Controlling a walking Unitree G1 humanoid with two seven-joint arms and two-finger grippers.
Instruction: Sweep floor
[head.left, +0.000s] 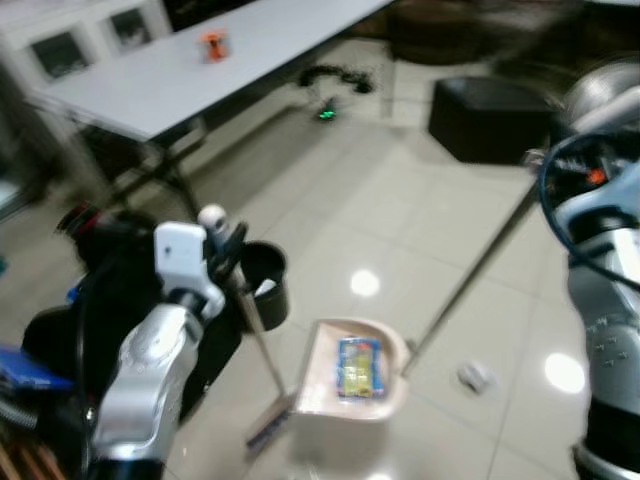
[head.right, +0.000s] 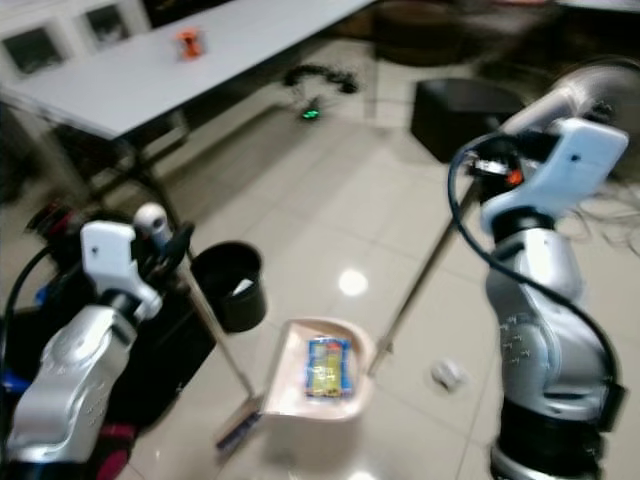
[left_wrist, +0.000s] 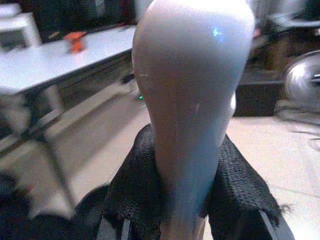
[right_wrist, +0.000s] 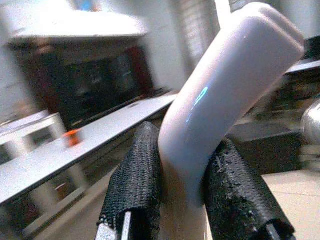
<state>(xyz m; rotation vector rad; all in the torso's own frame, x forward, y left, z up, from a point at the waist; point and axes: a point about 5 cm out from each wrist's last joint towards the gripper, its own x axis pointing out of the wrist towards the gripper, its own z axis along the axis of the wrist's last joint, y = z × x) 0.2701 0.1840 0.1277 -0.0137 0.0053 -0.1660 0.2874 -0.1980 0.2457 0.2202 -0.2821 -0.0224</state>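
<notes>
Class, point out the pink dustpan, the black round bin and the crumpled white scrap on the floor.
Pink dustpan (head.left: 318, 385): left eye view, bare left side of the pan.
Black round bin (head.left: 268, 296): left eye view, outer wall.
Crumpled white scrap (head.left: 476, 376): left eye view, its middle.

Both arms have a smooth silver metal shell with rounded segments. The left arm (head.left: 150, 375) ends in a white box-shaped wrist housing, and black cables run beside it. The right arm (head.right: 540, 290) carries a similar white housing, with a dark blue cable looping around it and a small orange-red mark, maybe a connector. Small screws dot its silver forearm. The fingers (right_wrist: 132, 185) of each end effector are black, with a rough knitted-looking cover.
</notes>
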